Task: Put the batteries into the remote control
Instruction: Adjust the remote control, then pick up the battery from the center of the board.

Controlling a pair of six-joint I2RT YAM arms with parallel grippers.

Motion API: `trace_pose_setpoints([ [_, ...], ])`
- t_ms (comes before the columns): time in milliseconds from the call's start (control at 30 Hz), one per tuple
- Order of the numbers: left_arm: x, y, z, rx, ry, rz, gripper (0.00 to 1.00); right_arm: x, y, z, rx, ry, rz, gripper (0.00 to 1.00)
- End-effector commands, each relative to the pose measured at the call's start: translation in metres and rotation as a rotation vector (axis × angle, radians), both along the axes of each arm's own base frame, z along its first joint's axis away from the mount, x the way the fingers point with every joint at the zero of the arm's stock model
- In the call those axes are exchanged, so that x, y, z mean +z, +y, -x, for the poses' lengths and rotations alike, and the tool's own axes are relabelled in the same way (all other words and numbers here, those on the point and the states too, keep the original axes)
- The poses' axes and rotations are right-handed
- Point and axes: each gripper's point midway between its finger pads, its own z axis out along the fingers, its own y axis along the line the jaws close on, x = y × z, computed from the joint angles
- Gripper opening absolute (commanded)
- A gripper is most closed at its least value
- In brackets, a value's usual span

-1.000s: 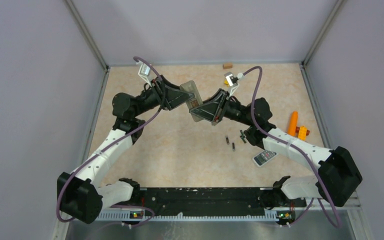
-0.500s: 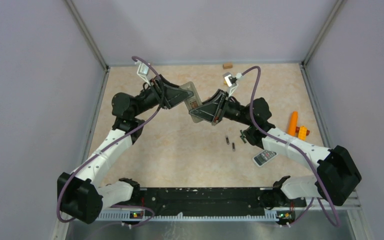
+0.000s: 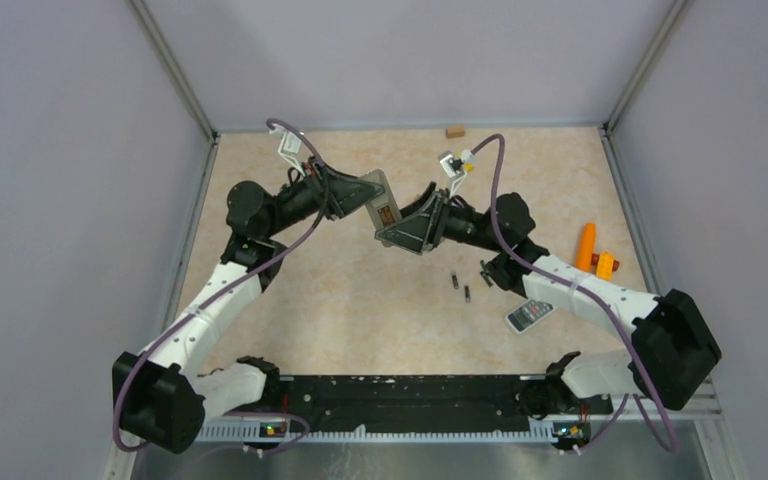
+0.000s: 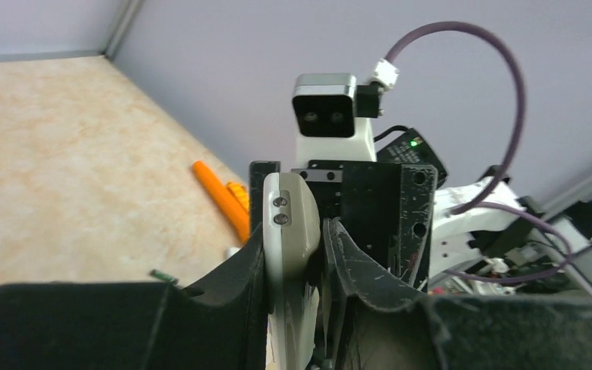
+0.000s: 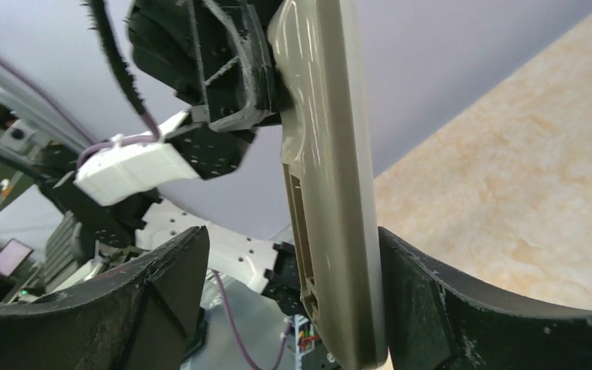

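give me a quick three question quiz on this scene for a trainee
1. True or false: the beige plastic remote control lies flat on the table.
2. Which claw clamps it? A) left claw B) right claw C) neither
3. Where are the thin dark cylindrical batteries?
Key: 1 false, it is held up in the air; 2 A; 3 loose on the table.

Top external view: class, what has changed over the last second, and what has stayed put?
The right pincer opened and straddles the beige remote, which the left pincer keeps clamped and has turned slightly. The loose batteries, grey remote and orange pieces stayed put.
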Motion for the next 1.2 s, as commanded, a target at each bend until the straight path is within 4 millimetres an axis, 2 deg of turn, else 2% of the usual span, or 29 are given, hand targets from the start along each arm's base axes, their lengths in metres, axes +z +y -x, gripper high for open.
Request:
trace_pose_setpoints([
  [0,-0.014,0.015,-0.010,0.138,-0.113,-0.148,0.00,-0.006,-0.010,-0.011,-0.086,-0.024,0.069,0.77],
  [133,-0.029,0.022,-0.019,0.193,-0.136,-0.236,0.00,-0.022,-0.038,-0.033,-0.254,0.009,0.150,0.77],
  [200,-0.034,0.024,-0.020,0.198,-0.152,-0.266,0.00,-0.035,-0.059,-0.055,-0.415,0.047,0.219,0.73],
  [333,-0.043,0.024,-0.018,0.189,-0.175,-0.299,0.00,-0.072,-0.090,-0.081,-0.609,0.091,0.399,0.52],
  [433,-0.048,0.024,-0.015,0.178,-0.194,-0.315,0.00,-0.109,-0.105,-0.091,-0.676,0.156,0.583,0.39],
  [567,-0.053,0.024,-0.012,0.158,-0.226,-0.336,0.00,-0.146,-0.130,-0.099,-0.787,0.238,0.755,0.37],
  [667,-0.057,0.025,-0.014,0.176,-0.218,-0.343,0.00,-0.177,-0.144,-0.099,-0.826,0.287,0.875,0.44],
  [800,-0.057,0.028,-0.016,0.202,-0.201,-0.335,0.00,-0.219,-0.149,-0.092,-0.772,0.352,1.045,0.52],
  [933,-0.059,0.029,-0.019,0.218,-0.194,-0.338,0.00,-0.255,-0.152,-0.086,-0.728,0.425,1.170,0.53],
  [1033,-0.062,0.028,-0.021,0.217,-0.173,-0.339,0.00,-0.271,-0.149,-0.086,-0.706,0.434,1.189,0.48],
  [1167,-0.065,0.027,-0.021,0.208,-0.159,-0.339,0.00,-0.280,-0.138,-0.091,-0.664,0.426,1.180,0.40],
])
